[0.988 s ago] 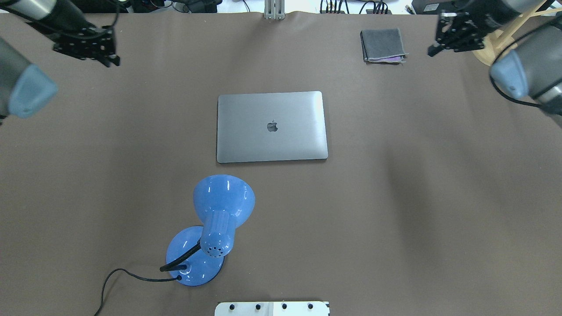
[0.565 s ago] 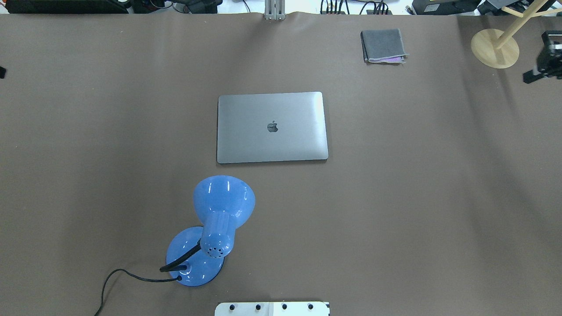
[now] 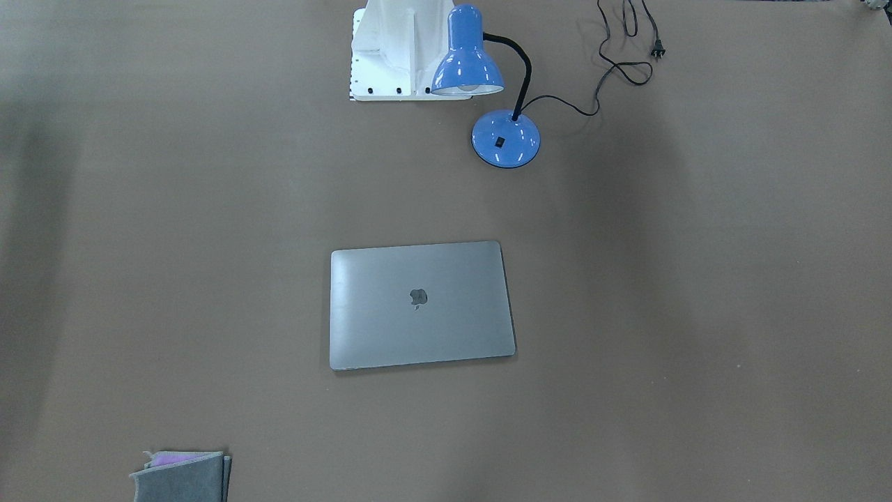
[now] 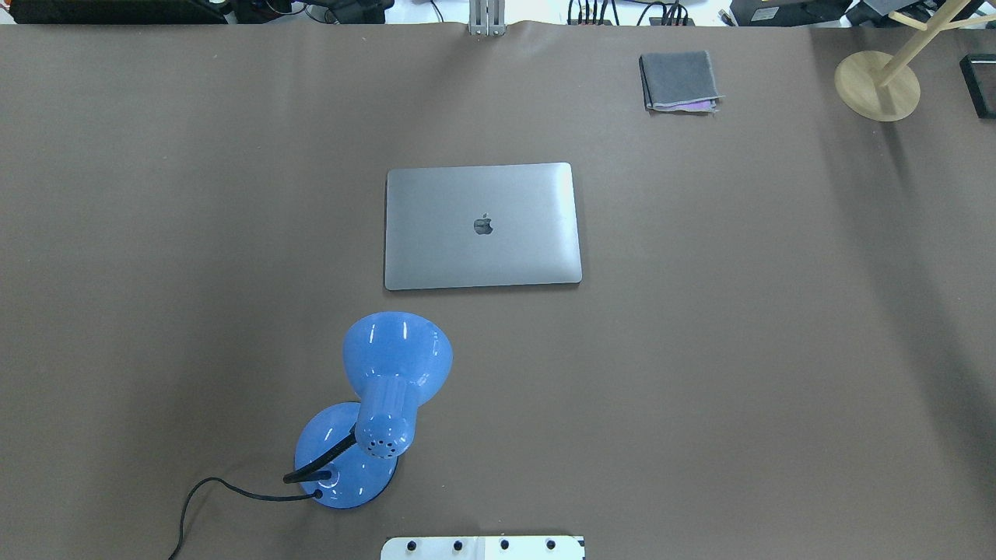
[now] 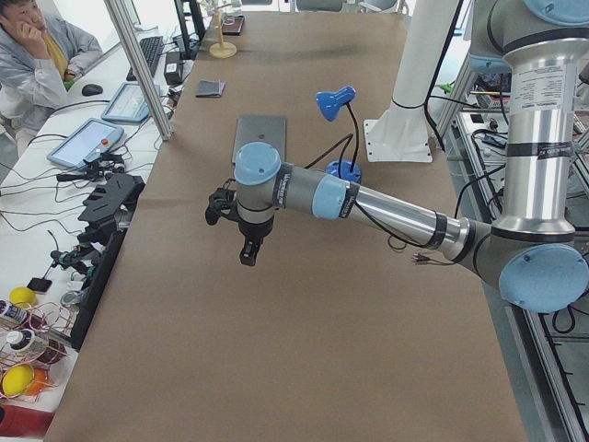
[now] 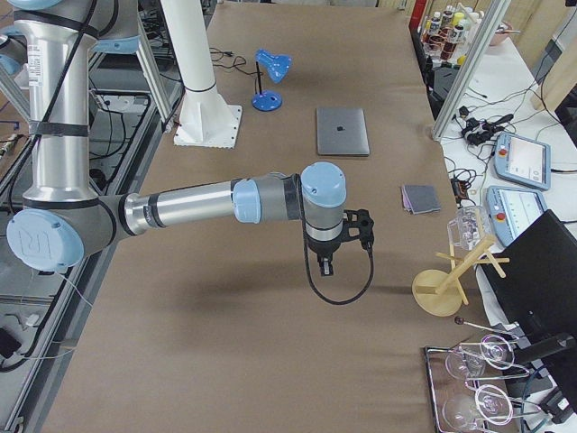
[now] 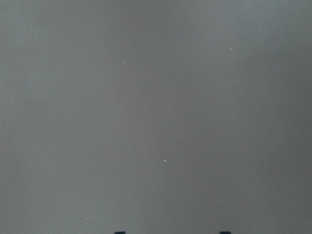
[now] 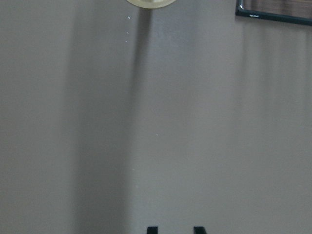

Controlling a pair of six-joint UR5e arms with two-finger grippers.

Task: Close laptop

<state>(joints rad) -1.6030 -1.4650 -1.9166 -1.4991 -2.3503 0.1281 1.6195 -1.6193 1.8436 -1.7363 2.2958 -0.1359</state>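
The laptop (image 4: 482, 225) lies shut and flat near the middle of the brown table (image 4: 739, 350), lid down, its dark apple logo facing up, with nothing touching it. On the robot's side of it, near but apart, stands a blue desk lamp (image 4: 397, 365), the shade leaning toward the laptop; its black cord trails off across the table. Well away at the far edge lies a folded grey cloth (image 4: 679, 80), and in the far right corner stands the round base of a wooden stand (image 4: 877, 85). Neither arm reaches the laptop. The left gripper (image 5: 247, 250) hangs pointing down over bare table out toward the left end; its wrist camera shows only the very ends of its fingertips (image 7: 118, 233) at the bottom edge, spread wide apart and holding nothing. The right gripper (image 6: 326, 266) hangs likewise over bare table toward the right end, near the wooden stand; its fingertips (image 8: 152, 229) stand apart by a narrower gap, with bare table between them, gripping nothing.
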